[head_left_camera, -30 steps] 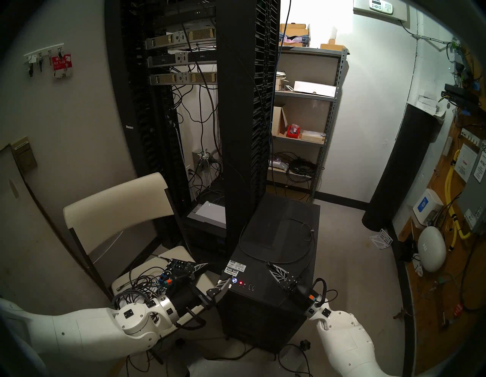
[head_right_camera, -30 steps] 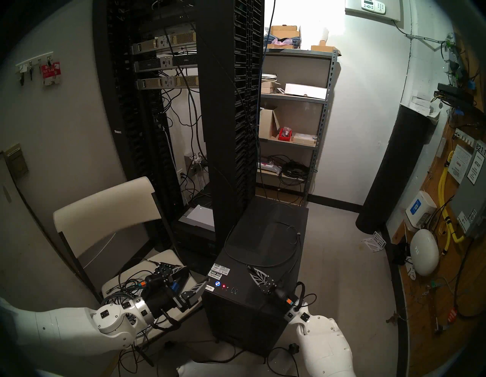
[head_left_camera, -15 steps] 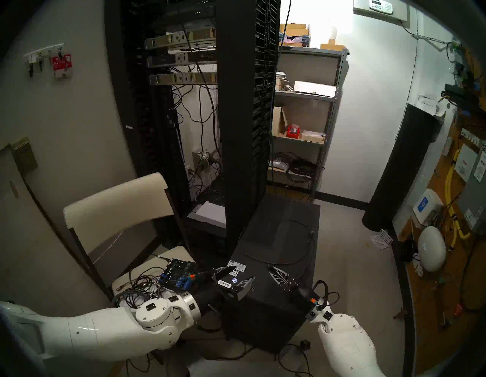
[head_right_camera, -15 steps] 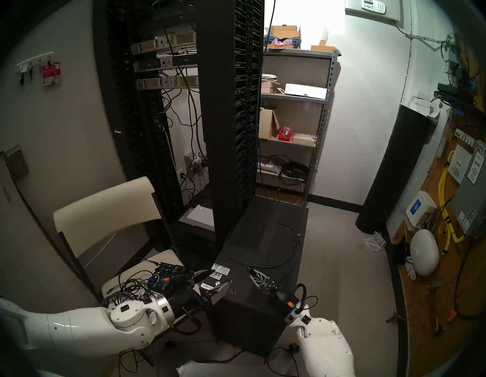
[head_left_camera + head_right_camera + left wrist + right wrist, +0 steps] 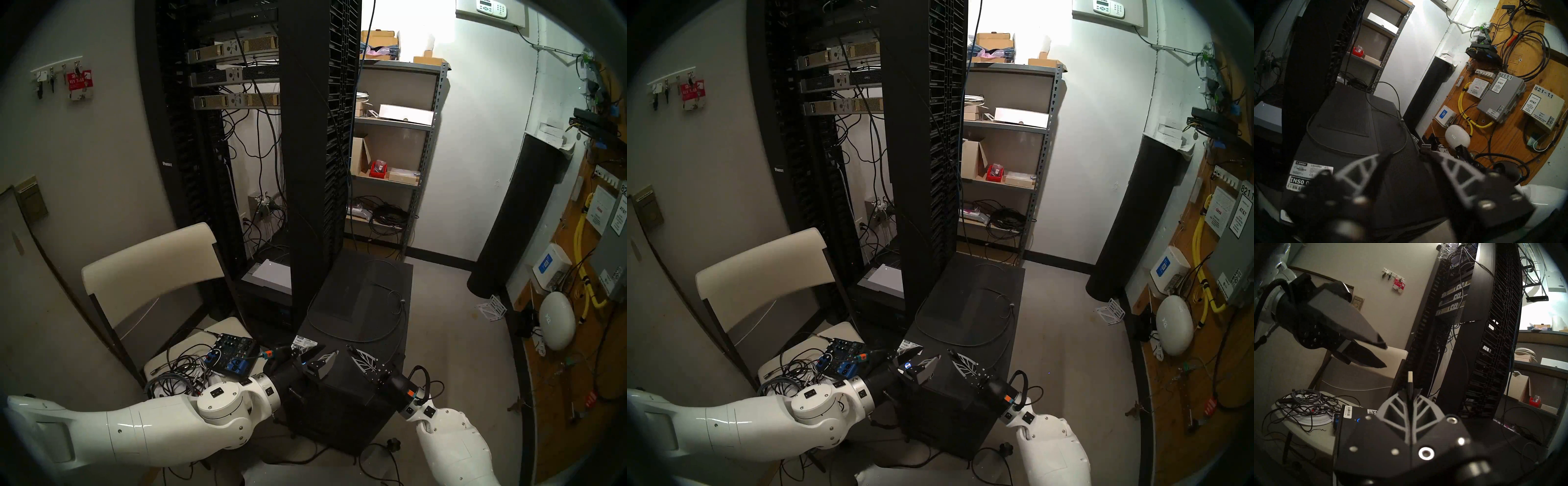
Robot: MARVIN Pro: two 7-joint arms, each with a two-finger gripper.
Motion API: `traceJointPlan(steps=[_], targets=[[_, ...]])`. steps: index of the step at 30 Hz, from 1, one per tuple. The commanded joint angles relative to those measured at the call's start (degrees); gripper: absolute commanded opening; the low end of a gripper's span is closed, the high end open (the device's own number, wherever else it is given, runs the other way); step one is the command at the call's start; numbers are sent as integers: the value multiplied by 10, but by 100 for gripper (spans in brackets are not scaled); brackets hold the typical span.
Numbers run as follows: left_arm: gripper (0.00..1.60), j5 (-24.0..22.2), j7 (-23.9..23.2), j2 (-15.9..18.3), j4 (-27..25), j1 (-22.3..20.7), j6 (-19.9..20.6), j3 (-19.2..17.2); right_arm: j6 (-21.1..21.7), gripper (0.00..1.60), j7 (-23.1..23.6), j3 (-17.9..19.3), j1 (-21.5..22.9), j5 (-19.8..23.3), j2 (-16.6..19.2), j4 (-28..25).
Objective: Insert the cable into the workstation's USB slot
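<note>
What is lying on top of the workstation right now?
On the workstation top: the cable in a loose loop and white stickers. The left claw and right claw cover its near edge.

My left gripper [image 5: 324, 353], a black two-fingered claw with grey ribbed fingers, has swung from beside the white folding chair [image 5: 149, 268] across to the front top corner of the large black tower workstation [image 5: 359, 305]. It now hangs over the white barcode stickers [image 5: 1305, 182] and hides the red LED and the USB slots that showed a second ago. Its fingers [image 5: 1362, 167] have narrowed slightly but remain apart.
</note>
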Motion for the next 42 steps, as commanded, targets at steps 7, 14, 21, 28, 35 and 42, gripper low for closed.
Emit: traceJointPlan(steps=[7, 14, 21, 28, 35, 42], targets=[[0, -6, 6, -28, -3, 5, -12, 5, -4, 0, 25, -7, 18, 32, -1, -6], [0, -1, 33, -48, 4, 6, -29, 1, -4, 0, 33, -22, 24, 36, 3, 1], [0, 7, 54, -63, 14, 2, -43, -4, -4, 0, 36, -36, 24, 42, 11, 2], [0, 12, 62, -67, 21, -2, -46, -6, -4, 0, 37, -49, 18, 53, 24, -4], [0, 8, 56, -64, 26, -4, -43, -5, -4, 0, 38, -65, 16, 69, 33, -5], [0, -1, 44, -54, 18, -1, -40, -5, -4, 0, 36, -80, 25, 76, 40, 3]])
